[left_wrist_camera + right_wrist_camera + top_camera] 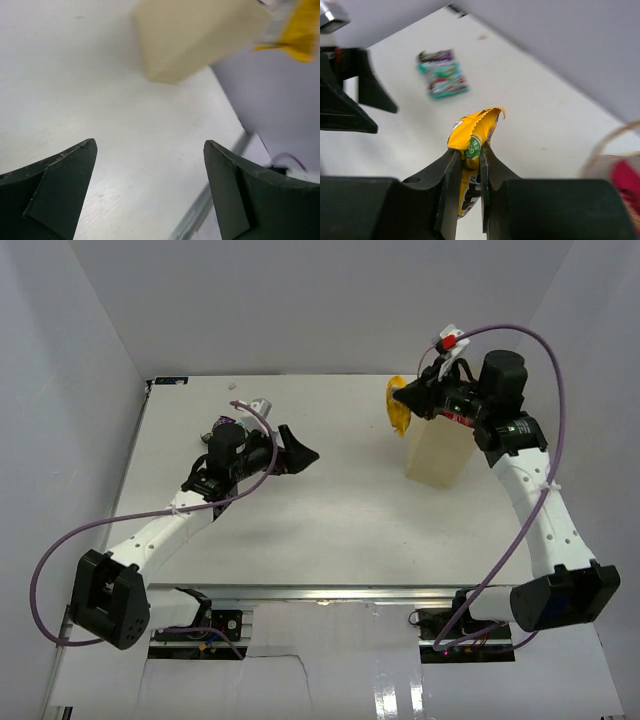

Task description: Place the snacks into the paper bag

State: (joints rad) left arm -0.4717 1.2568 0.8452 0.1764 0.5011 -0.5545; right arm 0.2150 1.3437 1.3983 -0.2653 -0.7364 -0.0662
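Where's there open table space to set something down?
Bare table runs wide between the left gripper and the paper bag, and along the near edge. Crowded: far left, a teal packet beside that arm; far right, the right gripper holding a yellow packet by the bag.

Left wrist view: tall tan kraft-paper bag (pixel 195 35) blurred, top cut off. Top view: left arm (pixel 165 525) hides most of teal-and-purple foil packet (pixel 442 75). Right wrist view: lower part of yellow foil packet (pixel 472 132) hidden inside right gripper (pixel 469 152).
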